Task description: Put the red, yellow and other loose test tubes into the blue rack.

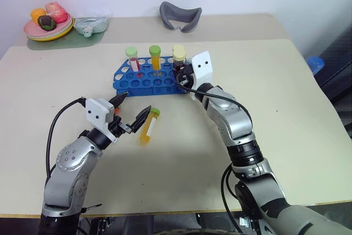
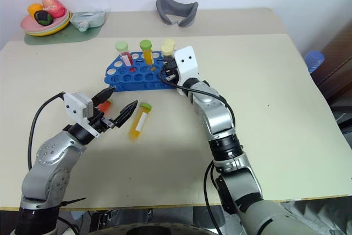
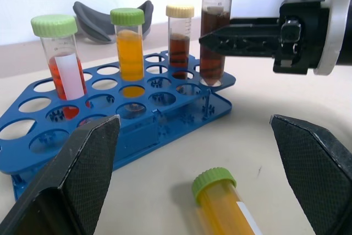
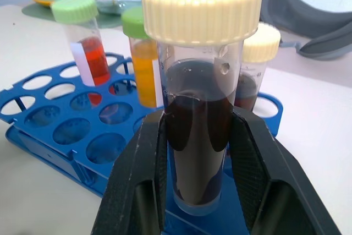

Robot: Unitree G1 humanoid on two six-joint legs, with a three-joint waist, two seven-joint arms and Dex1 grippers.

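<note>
The right tool (image 4: 198, 152) is clamped on a dark tube (image 4: 201, 125) with a cream cap, holding it upright at the near right corner of the blue rack (image 1: 144, 80). Three more tubes stand in the rack: red (image 1: 133, 59), orange (image 1: 155, 57) and brown (image 3: 180, 39). The left tool (image 1: 133, 109) hangs wide open above the worktop (image 1: 286, 92), just beside a yellow tube (image 1: 149, 125) lying loose in front of the rack.

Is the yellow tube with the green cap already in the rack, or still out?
Out: the yellow tube lies on its side on the table, before the blue rack.
</note>
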